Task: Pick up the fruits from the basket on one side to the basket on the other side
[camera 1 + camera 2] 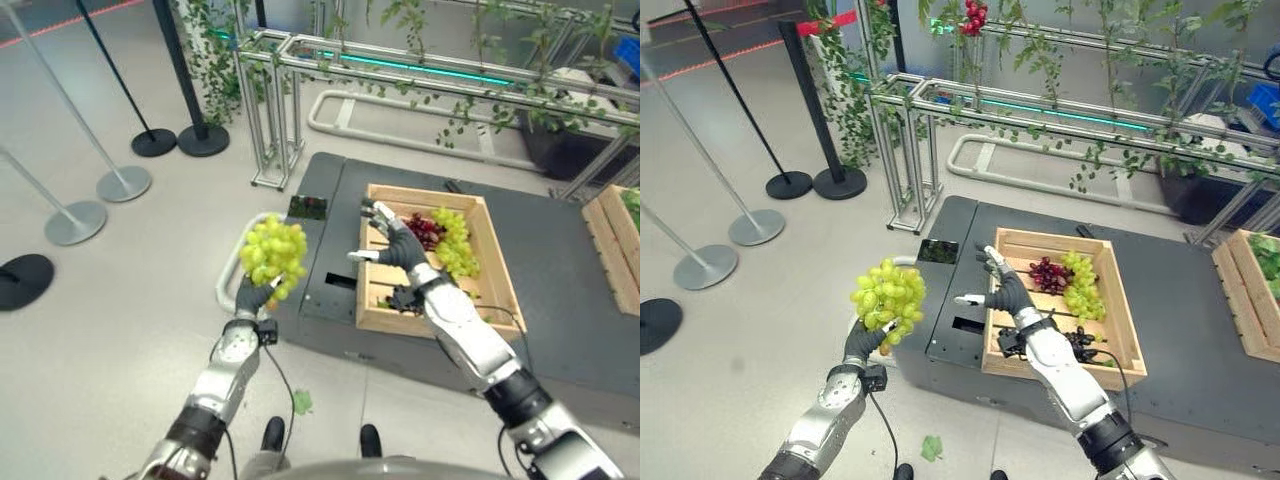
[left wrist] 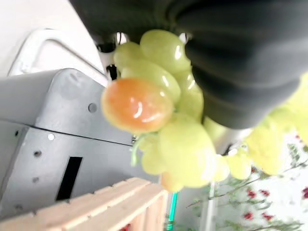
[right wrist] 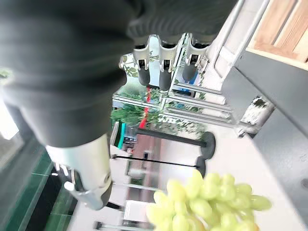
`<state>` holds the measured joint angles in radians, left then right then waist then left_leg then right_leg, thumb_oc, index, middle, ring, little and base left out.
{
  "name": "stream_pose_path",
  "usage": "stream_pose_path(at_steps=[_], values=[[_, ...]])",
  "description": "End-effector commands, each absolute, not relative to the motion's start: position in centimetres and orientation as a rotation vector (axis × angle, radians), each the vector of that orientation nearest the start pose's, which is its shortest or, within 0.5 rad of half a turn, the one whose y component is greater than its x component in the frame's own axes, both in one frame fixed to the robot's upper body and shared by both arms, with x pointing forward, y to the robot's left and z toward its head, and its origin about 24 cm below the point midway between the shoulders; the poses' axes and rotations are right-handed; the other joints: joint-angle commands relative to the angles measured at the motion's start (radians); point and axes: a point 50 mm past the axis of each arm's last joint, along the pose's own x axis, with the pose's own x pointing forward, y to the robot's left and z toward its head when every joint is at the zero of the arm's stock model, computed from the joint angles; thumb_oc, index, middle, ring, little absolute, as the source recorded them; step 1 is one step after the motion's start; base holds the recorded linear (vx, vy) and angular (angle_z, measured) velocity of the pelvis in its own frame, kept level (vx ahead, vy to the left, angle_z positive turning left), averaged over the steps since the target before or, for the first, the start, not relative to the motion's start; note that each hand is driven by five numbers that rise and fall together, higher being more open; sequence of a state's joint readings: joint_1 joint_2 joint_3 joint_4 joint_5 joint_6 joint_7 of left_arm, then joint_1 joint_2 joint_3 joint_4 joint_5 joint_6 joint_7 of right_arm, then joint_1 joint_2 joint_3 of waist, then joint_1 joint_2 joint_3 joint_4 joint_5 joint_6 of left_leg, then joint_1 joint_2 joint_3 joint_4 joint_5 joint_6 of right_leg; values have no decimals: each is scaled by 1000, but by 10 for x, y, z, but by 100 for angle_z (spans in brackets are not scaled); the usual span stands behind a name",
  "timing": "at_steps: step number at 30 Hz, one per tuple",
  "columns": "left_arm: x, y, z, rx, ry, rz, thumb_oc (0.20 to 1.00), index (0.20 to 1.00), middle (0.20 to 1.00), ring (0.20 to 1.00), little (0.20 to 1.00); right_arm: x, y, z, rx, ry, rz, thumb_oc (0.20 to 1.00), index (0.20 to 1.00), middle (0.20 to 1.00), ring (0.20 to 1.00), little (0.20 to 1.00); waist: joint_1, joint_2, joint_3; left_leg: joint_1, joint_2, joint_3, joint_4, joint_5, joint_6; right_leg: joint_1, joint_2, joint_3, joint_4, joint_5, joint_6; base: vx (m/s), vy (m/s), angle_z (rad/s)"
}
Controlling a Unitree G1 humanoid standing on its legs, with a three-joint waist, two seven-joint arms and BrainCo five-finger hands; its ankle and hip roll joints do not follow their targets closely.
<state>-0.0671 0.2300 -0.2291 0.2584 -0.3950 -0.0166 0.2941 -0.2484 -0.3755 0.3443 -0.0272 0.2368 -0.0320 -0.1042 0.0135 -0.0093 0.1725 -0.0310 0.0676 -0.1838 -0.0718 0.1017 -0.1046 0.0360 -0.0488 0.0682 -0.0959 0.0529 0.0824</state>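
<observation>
Up above the left hand [image 1: 256, 296], green grapes [image 1: 272, 252].

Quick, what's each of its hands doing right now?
Left hand: closed on a bunch of green grapes, held up beside the grey platform.
Right hand: open, holding nothing, over the wooden crate.

Yellow-green grapes [image 1: 273, 250], one orange; pale wood crate [image 1: 497, 260]; dark red grapes [image 1: 425, 229]; grey platform [image 1: 570, 290].
</observation>
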Motion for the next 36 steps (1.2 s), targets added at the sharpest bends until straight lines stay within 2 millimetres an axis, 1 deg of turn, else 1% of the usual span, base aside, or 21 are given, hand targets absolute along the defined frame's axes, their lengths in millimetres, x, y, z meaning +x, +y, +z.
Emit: stream_pose_path(at_steps=[1, 2, 3, 7, 8, 9, 10, 11, 13, 15, 20, 21, 22, 24, 29, 31, 32, 33, 34, 35, 36], values=[[270, 174, 28, -205, 58, 156, 200, 200, 200, 200, 200, 276, -119, 142, -23, -433, 329, 1000, 1000, 1000, 1000, 1000, 8, -24, -35, -62, 39, -4, 51, -9, -18, -18, 14, -31, 9, -27, 7, -141, -138, 59], [268, 175, 27, -232, 57, 162, 200, 200, 200, 200, 200, 275, -123, 143, -15, -437, 314, 1000, 1000, 1000, 1000, 1000, 7, -17, -23, -94, 49, 20, 47, 22, -20, -18, 15, -53, 9, -34, 3, -237, -142, 65], [266, 178, 26, -249, 50, 174, 200, 200, 200, 200, 200, 274, -129, 146, 5, -454, 293, 1000, 1000, 1000, 1000, 1000, 2, -16, -6, -147, 64, 139, 30, 65, -9, -29, 10, -105, 9, -30, 2, -179, -74, 84], [262, 183, 27, -254, 41, 184, 200, 200, 200, 200, 200, 271, -134, 145, 29, -455, 273, 1000, 1000, 1000, 1000, 1000, 9, -21, -10, -167, 73, 173, 27, 75, -8, -46, 8, -142, 9, -31, 4, -126, -82, 93], [260, 187, 28, -263, 28, 194, 200, 200, 200, 200, 200, 268, -139, 146, 42, -468, 244, 1000, 1000, 1000, 1000, 1000, -2, -20, -6, -173, 94, 262, 78, 66, -2, -58, -6, -200, 9, -22, 4, -177, -51, 65], [257, 188, 28, -266, 25, 193, 200, 200, 200, 200, 200, 267, -141, 145, 41, -468, 229, 1000, 1000, 1000, 1000, 1000, -1, -20, -8, -172, 99, 270, 98, 64, -5, -63, -11, -221, 9, -19, 4, -277, -56, 143], [251, 192, 24, -282, 30, 211, 200, 200, 200, 200, 200, 264, -145, 142, 58, -461, 204, 1000, 1000, 1000, 1000, 1000, 3, -23, -6, -138, 97, 259, 131, 18, -6, -63, -28, -258, 9, -9, 4, -158, -7, 126], [251, 192, 24, -281, 30, 211, 200, 200, 200, 200, 200, 264, -145, 142, 59, -461, 204, 1000, 1000, 1000, 1000, 1000, 1, -23, -8, -144, 97, 257, 132, 22, -6, -67, -29, -260, 9, -6, 4, -163, -8, 91], [245, 195, 22, -295, 37, 226, 200, 200, 200, 200, 200, 262, -149, 135, 84, -440, 177, 1000, 1000, 1000, 1000, 1000, 3, -26, -10, -93, 95, 264, 149, -41, -2, -64, -47, -311, 9, -3, 5, -132, 9, 52], [241, 199, 20, -292, 41, 238, 200, 200, 200, 200, 200, 263, -151, 131, 112, -424, 154, 1000, 1000, 1000, 1000, 1000, -4, -29, -22, -31, 111, 327, 161, -99, -1, -68, -72, -391, 9, 4, 7, -171, 30, 108], [236, 206, 21, -252, 34, 225, 200, 200, 200, 200, 200, 260, -166, 125, 102, -406, 92, 1000, 1000, 1000, 1000, 1000, -8, -20, -55, 66, 126, 495, 143, -167, -8, -69, -139, -600, 9, 43, 26, -151, 107, 136], [235, 209, 22, -245, 31, 230, 200, 200, 200, 200, 200, 258, -169, 124, 94, -403, 80, 1000, 1000, 1000, 1000, 1000, -3, -5, -62, 82, 129, 504, 117, -191, -14, -62, -139, -614, 16, 36, 46, -47, 208, 161], [234, 210, 22, -224, 31, 220, 200, 200, 200, 200, 200, 257, -171, 123, 93, -398, 67, 1000, 1000, 1000, 1000, 1000, 1, 0, -61, 64, 131, 500, 95, -158, -11, -63, -153, -643, 16, 57, 53, -51, 193, 141], [228, 215, 22, -206, 35, 224, 200, 200, 200, 200, 200, 259, -169, 118, 103, -376, 69, 1000, 1000, 1000, 1000, 1000, 16, -3, -56, 62, 126, 494, 72, -154, -3, -65, -165, -658, 18, 80, 66, -83, 241, 97], [218, 235, 33, -111, -4, 263, 200, 200, 200, 200, 200, 260, -161, 107, 131, -323, 75, 1000, 1000, 1000, 1000, 1000, 78, -38, -38, 79, 61, 442, -6, -147, 41, -56, -228, -678, 28, 149, 115, -48, 243, 58], [219, 238, 37, -81, -19, 269, 200, 200, 200, 200, 200, 263, -160, 105, 130, -317, 69, 1000, 1000, 1000, 1000, 1000, 92, -45, -30, 63, 35, 397, -13, -151, 58, -70, -246, -641, 39, 160, 125, -8, 223, 47], [226, 239, 45, -52, -47, 261, 200, 200, 200, 200, 200, 267, -162, 111, 134, -341, 46, 1000, 1000, 1000, 1000, 1000, 45, -56, -24, 30, -7, 303, -15, -132, 82, -157, -160, -365, 68, 124, 87, -6, 179, 52], [226, 239, 45, -52, -49, 261, 200, 200, 200, 200, 200, 267, -162, 111, 134, -343, 46, 1000, 1000, 1000, 1000, 1000, 45, -60, -26, 23, -10, 304, -15, -125, 82, -165, -163, -364, 70, 128, 86, 73, 215, 163], [229, 238, 47, -49, -58, 253, 200, 200, 200, 200, 200, 268, -163, 110, 140, -337, 38, 1000, 1000, 1000, 1000, 1000, 30, -58, -28, 17, -23, 261, -15, -123, 87, -187, -106, -240, 73, 95, 83, 52, 83, 174], [229, 238, 47, -49, -58, 253, 200, 200, 200, 200, 200, 268, -163, 110, 140, -338, 38, 1000, 1000, 1000, 1000, 1000, 30, -58, -29, 15, -23, 262, -15, -123, 87, -188, -106, -240, 73, 95, 83, 163, 222, 181], [229, 237, 51, -24, -70, 234, 200, 200, 200, 200, 200, 263, -170, 108, 137, -329, 31, 1000, 1000, 1000, 1000, 1000, 14, -60, -27, 0, -62, 172, -15, -103, 102, -178, -20, -88, 84, 47, 59, 125, 179, 128]])
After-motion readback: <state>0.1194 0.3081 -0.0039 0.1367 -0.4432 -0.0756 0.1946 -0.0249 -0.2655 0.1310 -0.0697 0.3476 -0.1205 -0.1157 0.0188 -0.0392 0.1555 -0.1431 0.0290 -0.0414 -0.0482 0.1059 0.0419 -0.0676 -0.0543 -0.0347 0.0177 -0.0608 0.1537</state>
